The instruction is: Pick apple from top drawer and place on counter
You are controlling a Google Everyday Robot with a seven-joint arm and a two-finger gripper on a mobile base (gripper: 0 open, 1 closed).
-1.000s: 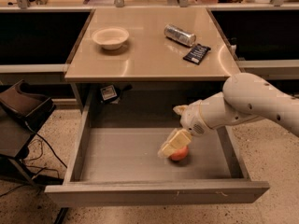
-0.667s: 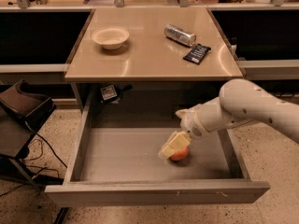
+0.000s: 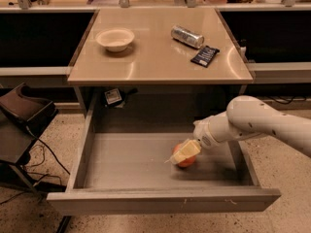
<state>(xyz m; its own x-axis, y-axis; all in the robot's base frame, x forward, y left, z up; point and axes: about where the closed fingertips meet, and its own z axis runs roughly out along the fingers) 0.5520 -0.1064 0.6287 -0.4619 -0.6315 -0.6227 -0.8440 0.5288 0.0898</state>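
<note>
In the top drawer (image 3: 126,165) the arm (image 3: 252,123) dips, tool (image 3: 183,153) over apple (image 3: 187,161), grip unclear.

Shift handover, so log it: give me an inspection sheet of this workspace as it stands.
Surface: counter, glossy tan, carries the clutter.
Job's things: apple on the floor of the open top drawer, right of middle.
Clutter: white bowl, silver can on its side, dark packet, all on the counter.
Grippers: pincer down in the drawer, at the apple.
Cables: dark cable on the ground left of the drawer.
Surroundings: speckled floor, dark side shelves.
</note>
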